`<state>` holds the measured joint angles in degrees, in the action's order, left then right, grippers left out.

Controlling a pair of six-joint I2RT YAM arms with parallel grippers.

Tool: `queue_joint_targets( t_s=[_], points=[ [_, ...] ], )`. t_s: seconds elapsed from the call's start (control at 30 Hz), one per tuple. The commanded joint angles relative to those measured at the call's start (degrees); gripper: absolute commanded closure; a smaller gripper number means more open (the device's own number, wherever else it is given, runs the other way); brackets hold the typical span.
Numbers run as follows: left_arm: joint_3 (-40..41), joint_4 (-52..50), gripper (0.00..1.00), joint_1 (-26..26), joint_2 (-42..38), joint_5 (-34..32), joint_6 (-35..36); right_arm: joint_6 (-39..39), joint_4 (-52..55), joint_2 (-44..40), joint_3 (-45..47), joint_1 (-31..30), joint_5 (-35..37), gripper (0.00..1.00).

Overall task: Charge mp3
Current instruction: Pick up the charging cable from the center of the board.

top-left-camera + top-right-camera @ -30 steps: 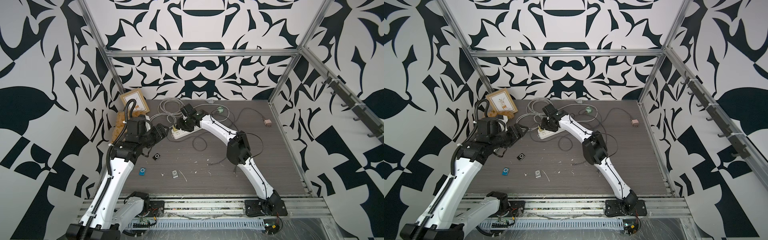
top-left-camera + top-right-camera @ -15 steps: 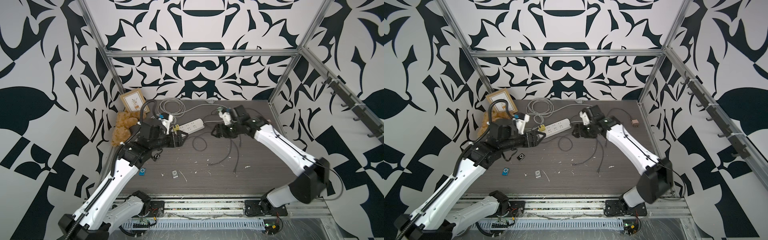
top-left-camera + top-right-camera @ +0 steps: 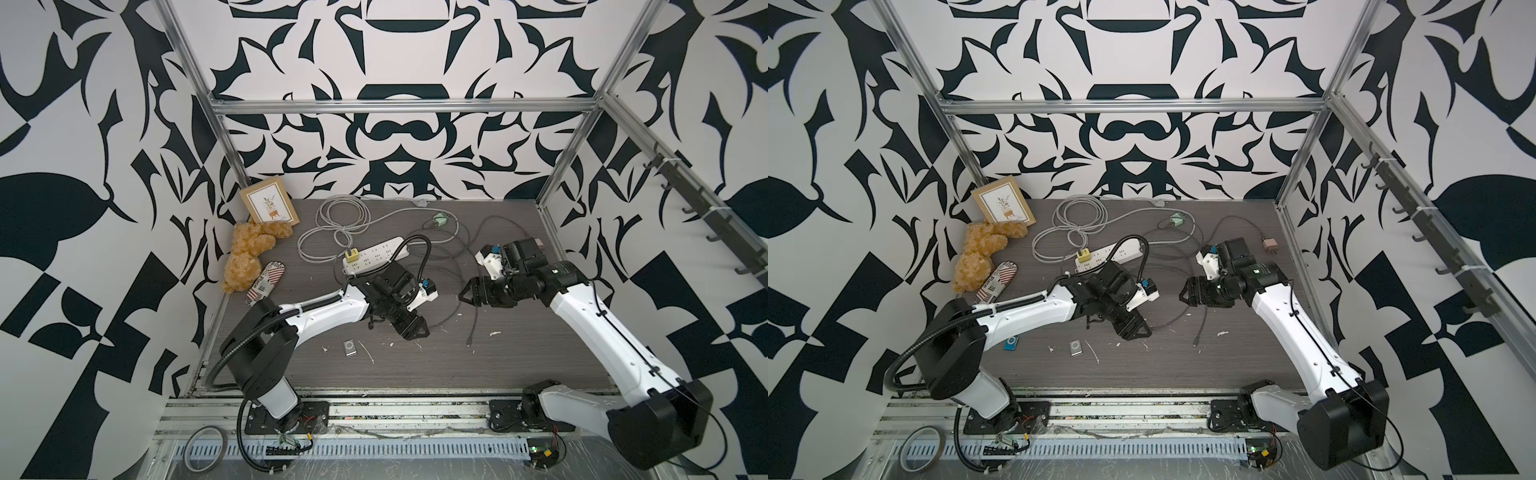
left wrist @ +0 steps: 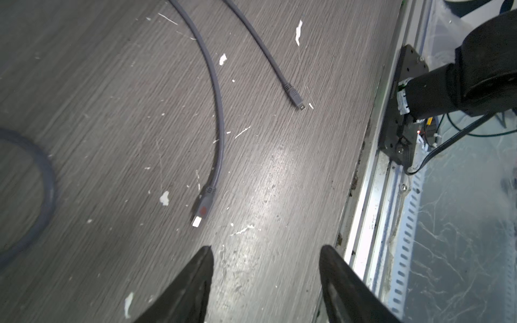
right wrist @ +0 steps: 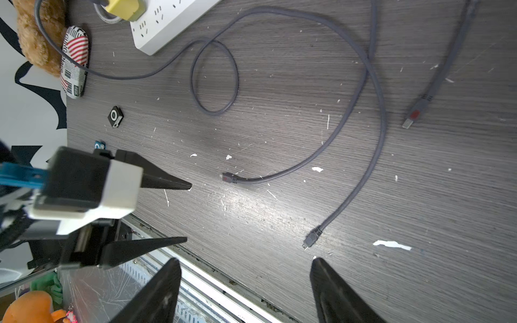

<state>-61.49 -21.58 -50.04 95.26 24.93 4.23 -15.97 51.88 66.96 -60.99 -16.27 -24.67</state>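
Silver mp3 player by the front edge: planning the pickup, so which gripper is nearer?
Left. The left gripper is just beside the silver mp3 player, on its right-arm side. The right gripper sits farther off, past the left one and nearer the back.

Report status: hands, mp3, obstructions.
Left hand open, empty. Right hand open, empty. Silver mp3 unplugged, lying free. Cable loose nearby, ends unconnected.

Both top views: high, from the front, looking down on whole table (image 3: 415,370). Wrist cameras: close, oblique; both catch grey cable (image 4: 219,117).
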Motion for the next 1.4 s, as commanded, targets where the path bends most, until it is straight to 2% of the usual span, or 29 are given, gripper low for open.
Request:
queue_joint_targets(
  t_s=[0.0,0.17,0.53,0.8,1.13,1.37],
  points=[
    [-3.07,-0.98,0.36,-0.46,2.96,1.33,6.07,-0.09,-0.64,-2.30,0.80,0.07,-1.26,0.24],
    [-5.19,-1.93,0.39,-1.37,7.42,-4.69,8.78,-1.77,-1.91,-2.88,2.32,0.10,-2.38,0.24],
    [-5.90,-4.39,0.43,-2.48,11.17,-9.75,15.45,-3.62,-4.16,-3.24,3.95,0.10,-2.92,0.25],
    [-5.94,-3.26,0.50,-3.06,12.97,-14.21,16.07,-4.68,-5.27,-3.37,4.48,0.10,-3.22,0.25],
    [-5.04,-0.37,0.62,-4.62,14.34,-16.11,15.16,-5.91,-6.08,-4.18,6.31,0.10,-3.05,0.27],
    [-3.90,0.79,0.73,-5.41,14.86,-17.07,14.23,-7.71,-6.01,-5.96,7.76,0.10,-3.06,0.26]
  ],
)
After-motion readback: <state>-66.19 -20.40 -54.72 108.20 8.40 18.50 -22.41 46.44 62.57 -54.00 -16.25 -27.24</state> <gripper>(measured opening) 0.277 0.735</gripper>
